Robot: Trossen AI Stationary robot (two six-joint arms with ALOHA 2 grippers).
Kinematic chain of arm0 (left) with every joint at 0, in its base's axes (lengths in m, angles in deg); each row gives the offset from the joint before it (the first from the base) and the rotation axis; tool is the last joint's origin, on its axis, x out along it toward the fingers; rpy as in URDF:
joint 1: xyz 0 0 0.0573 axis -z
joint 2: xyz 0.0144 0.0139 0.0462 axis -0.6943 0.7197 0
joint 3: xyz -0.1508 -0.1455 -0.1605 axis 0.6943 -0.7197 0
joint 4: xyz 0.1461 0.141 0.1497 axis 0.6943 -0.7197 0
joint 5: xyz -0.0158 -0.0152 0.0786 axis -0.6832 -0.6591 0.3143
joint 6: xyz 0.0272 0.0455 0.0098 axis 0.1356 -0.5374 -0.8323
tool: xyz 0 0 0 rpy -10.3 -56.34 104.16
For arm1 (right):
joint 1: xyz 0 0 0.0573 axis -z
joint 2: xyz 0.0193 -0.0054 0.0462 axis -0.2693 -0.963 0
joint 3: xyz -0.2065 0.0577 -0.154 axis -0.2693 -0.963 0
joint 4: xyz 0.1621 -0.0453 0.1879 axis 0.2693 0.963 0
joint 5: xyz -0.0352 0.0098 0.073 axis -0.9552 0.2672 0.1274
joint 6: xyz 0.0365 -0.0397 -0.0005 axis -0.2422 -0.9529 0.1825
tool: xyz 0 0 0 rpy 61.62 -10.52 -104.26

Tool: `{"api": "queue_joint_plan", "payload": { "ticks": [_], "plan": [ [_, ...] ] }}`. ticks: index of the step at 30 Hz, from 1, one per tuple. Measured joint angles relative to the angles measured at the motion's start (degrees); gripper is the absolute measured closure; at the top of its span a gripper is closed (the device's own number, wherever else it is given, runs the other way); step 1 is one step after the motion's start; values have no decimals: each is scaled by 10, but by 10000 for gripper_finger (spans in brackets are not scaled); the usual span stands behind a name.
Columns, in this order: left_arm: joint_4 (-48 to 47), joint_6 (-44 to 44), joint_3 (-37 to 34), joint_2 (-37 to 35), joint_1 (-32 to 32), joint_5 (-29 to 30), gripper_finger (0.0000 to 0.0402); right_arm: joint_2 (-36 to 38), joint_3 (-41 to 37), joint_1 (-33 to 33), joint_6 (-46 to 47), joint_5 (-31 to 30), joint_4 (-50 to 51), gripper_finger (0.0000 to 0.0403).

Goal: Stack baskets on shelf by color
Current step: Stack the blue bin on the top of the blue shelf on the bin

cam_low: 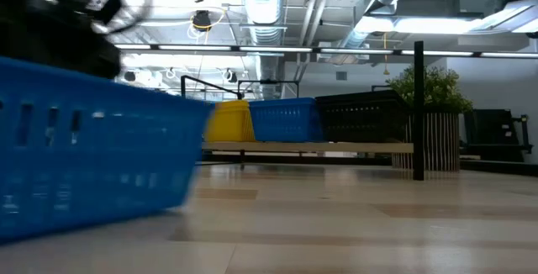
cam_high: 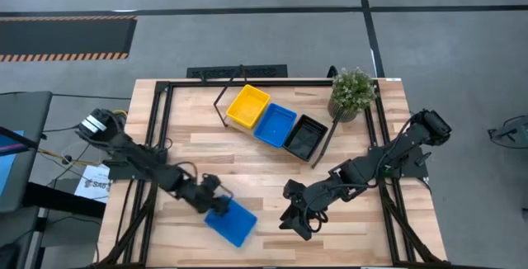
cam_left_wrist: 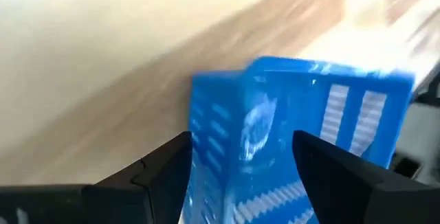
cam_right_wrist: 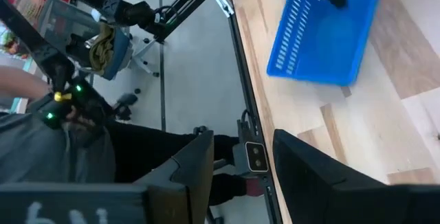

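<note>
A blue basket sits near the table's near edge, and fills the left of the low view. My left gripper is at its far-left corner, part open. My right gripper hovers open to the basket's right, holding nothing. The shelf stands toward the far edge. On it, side by side, are a yellow basket, a blue basket and a black basket. My left gripper has the blue basket's slotted side wall near a corner between its two fingers. One finger is outside the wall; the other seems to be inside the basket. Whether the base rests on the table I cannot tell.
A potted plant stands by the shelf's right end, near the far right corner. Black frame rails run along the table's sides. Bare wood lies between the shelf and the grippers. A person in grey shows beyond the table's edge.
</note>
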Motion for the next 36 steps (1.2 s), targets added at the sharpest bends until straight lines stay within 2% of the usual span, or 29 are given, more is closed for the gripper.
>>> {"api": "queue_joint_plan", "payload": {
  "ticks": [8, 12, 19, 22, 26, 31, 36],
  "plan": [
    [244, -112, 0, 84, -111, -66, 164, 0, 0, 3, -9, -30, 18, 234],
    [289, -159, 0, 81, -147, -97, 164, 0, 0, 9, -8, -47, 25, 234],
    [253, -262, 0, 1, -186, -113, 164, 0, 0, 25, -17, -62, 35, 237],
    [183, -286, 0, -61, -190, -115, 164, 0, 0, 36, -43, -62, 30, 236],
    [93, -296, 0, -156, -187, -89, 164, -5, 1, 60, -83, -62, 25, 240],
    [27, -291, 0, -274, -162, -30, 164, -60, 34, 89, -163, -58, 29, 244],
    [18, -287, 0, -359, -144, -22, 164, -139, 115, 115, -259, -32, 61, 227]
  ]
}}
